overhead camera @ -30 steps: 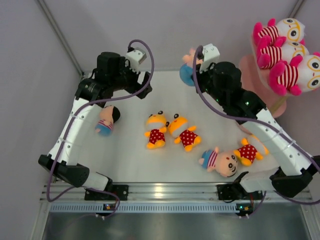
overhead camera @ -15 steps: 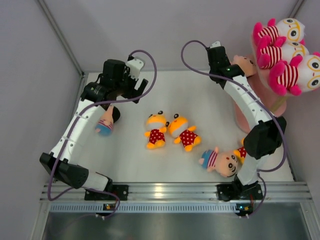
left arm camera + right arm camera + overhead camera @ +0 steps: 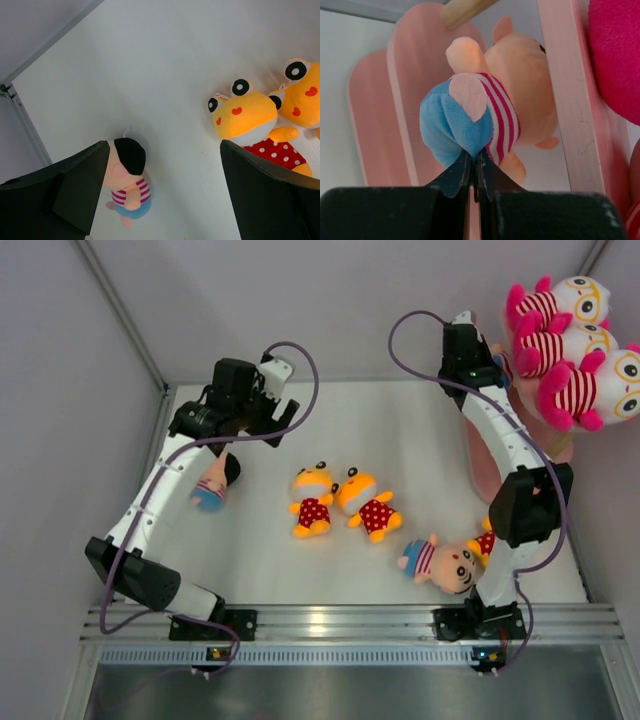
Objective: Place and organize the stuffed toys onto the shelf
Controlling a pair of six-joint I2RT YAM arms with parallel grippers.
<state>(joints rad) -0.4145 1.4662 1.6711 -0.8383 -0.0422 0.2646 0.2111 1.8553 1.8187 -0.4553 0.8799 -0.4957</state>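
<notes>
Straight ahead of the right gripper, a blue-clad boy doll runs lengthwise away from the fingertips: blue bottom nearest, striped shirt next, peach head farthest and tipped to the right, by a board edge of the pink shelf. That gripper's jaws are almost closed, pinching only a fold of the blue cloth. Over the table, the left gripper is spread wide and holds nothing. A second boy doll lies below, just beside its left finger, head pointing away from the wrist.
</notes>
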